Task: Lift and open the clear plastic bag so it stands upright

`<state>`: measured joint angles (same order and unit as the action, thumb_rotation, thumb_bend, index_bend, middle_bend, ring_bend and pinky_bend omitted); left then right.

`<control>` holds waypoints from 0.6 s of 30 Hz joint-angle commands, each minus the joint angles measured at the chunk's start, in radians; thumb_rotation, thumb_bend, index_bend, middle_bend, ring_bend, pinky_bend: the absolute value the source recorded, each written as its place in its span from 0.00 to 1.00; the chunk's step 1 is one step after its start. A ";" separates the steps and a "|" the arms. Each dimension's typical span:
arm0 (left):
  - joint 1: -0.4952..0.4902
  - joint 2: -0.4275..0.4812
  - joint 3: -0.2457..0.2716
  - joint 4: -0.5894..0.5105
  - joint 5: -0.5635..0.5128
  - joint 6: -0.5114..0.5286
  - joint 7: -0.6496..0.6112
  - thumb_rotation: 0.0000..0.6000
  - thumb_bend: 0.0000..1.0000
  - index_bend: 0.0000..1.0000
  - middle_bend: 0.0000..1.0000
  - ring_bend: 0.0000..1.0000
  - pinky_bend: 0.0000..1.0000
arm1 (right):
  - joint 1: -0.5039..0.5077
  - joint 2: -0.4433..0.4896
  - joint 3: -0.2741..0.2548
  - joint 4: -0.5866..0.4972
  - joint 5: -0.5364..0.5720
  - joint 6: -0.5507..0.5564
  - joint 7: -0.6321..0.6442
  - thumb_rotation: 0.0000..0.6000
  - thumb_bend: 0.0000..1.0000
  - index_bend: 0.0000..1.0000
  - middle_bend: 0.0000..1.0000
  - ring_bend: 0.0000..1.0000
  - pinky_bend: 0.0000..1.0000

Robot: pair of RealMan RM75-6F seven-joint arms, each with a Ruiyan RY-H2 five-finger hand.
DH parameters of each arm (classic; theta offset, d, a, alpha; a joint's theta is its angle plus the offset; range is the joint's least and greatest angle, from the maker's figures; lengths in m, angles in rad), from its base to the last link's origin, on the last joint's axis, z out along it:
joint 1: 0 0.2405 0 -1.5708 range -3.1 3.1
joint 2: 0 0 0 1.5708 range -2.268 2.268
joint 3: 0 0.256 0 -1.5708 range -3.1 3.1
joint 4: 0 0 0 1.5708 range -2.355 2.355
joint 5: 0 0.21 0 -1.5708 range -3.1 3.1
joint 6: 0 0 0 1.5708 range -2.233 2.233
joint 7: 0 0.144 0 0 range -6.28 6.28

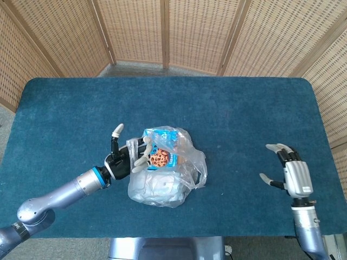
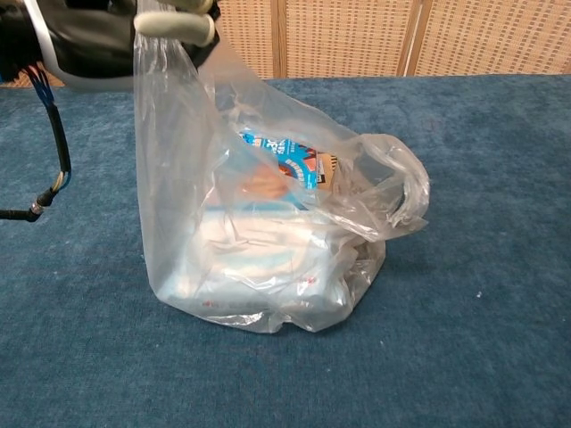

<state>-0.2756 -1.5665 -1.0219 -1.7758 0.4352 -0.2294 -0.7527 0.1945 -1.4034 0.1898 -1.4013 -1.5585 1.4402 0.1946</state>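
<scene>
A clear plastic bag (image 1: pixel 165 176) (image 2: pixel 268 232) stands on the blue table with a blue snack packet (image 1: pixel 161 145) and white packs inside. My left hand (image 1: pixel 126 156) (image 2: pixel 116 31) grips the bag's left handle and holds it raised, so that side is stretched upward. The bag's right handle loop (image 2: pixel 397 192) droops to the right. My right hand (image 1: pixel 290 172) hovers open over the table's right edge, far from the bag, and does not show in the chest view.
The blue cloth table (image 1: pixel 244 119) is ringed by woven wicker screens (image 1: pixel 162 32) at the back. A black cable (image 2: pixel 55 169) hangs from my left wrist beside the bag.
</scene>
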 commanded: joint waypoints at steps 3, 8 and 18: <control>0.017 0.002 -0.030 -0.015 -0.008 -0.005 0.021 0.00 0.18 0.47 0.61 0.80 0.87 | 0.026 -0.041 -0.009 0.028 0.001 -0.021 0.007 1.00 0.12 0.19 0.26 0.19 0.17; 0.021 0.004 -0.035 -0.011 -0.020 -0.021 0.027 0.00 0.18 0.47 0.61 0.80 0.87 | 0.053 -0.081 -0.015 0.063 0.006 -0.045 0.018 1.00 0.12 0.18 0.25 0.19 0.17; 0.022 -0.004 -0.060 -0.006 -0.040 -0.040 0.044 0.00 0.18 0.47 0.61 0.80 0.87 | 0.112 -0.148 -0.024 0.117 -0.008 -0.079 0.028 1.00 0.12 0.16 0.25 0.18 0.17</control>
<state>-0.2536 -1.5697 -1.0813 -1.7823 0.3963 -0.2689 -0.7091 0.3022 -1.5467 0.1681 -1.2881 -1.5638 1.3641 0.2200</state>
